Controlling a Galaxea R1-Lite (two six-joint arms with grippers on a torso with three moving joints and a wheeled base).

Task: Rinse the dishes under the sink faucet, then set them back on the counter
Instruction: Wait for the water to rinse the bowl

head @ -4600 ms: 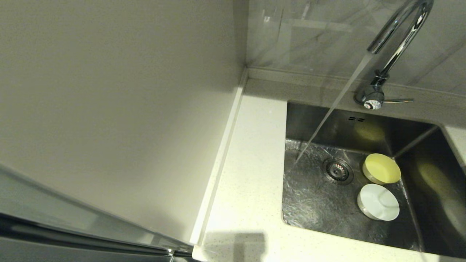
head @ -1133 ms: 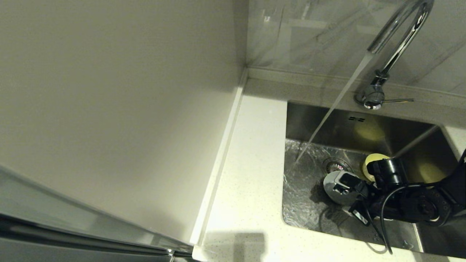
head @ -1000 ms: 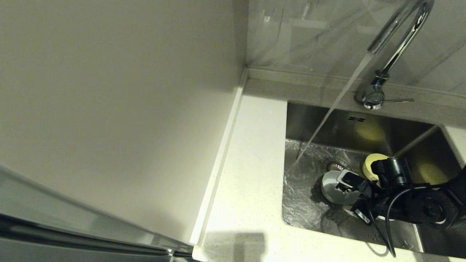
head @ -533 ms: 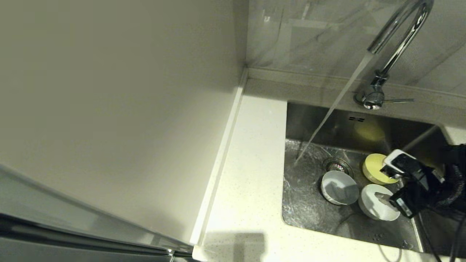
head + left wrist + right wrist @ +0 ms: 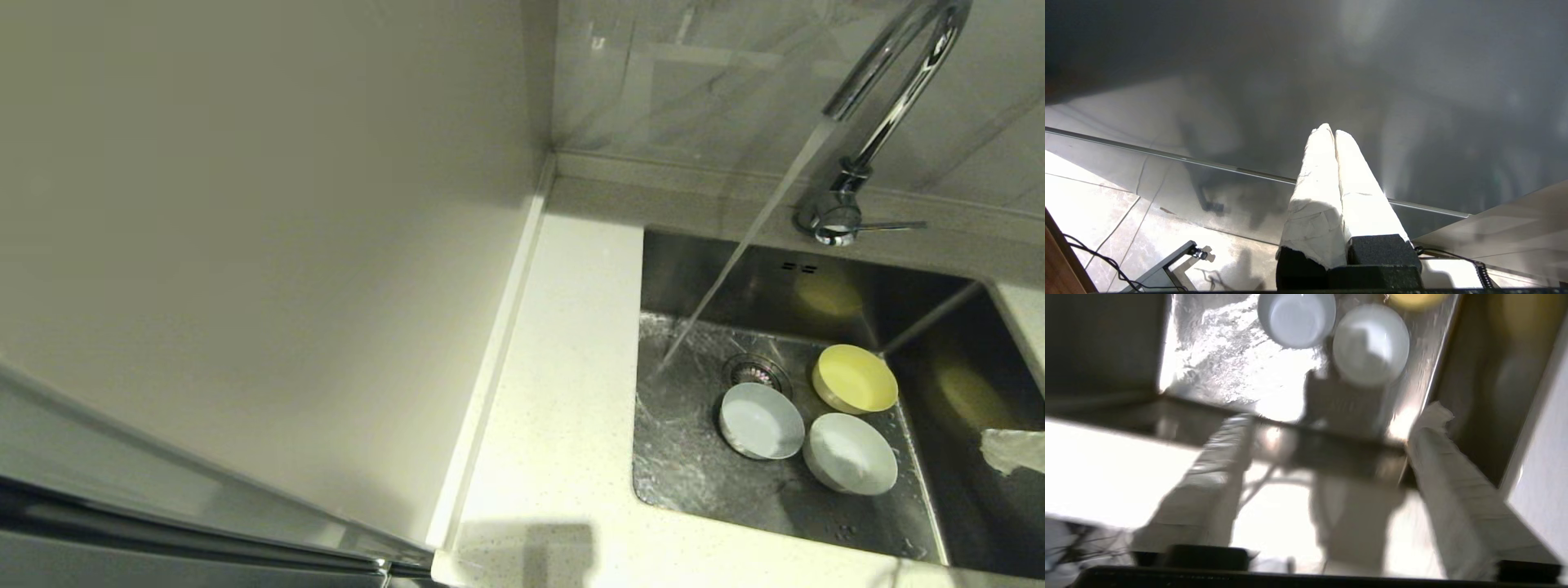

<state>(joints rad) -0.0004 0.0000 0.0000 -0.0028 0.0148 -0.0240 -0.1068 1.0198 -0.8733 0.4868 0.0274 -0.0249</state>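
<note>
A: Where are the bowls?
B: All three sit on the floor of the sink, clustered by the drain. The yellow bowl is farthest back. One white bowl lies just in front of the drain, and the other white bowl is beside it, their rims close or touching.

A: Is the water on?
B: Yes. A stream runs from the faucet and lands on the sink floor towards the worktop, apart from the bowls.

A: And the right gripper?
B: It hangs over the sink's near edge with its fingers spread wide and nothing between them. From the head, only one pale fingertip shows at the right edge.

A: The left gripper?
B: Parked away from the sink, above a tiled floor, its two wrapped fingers pressed together.
</note>
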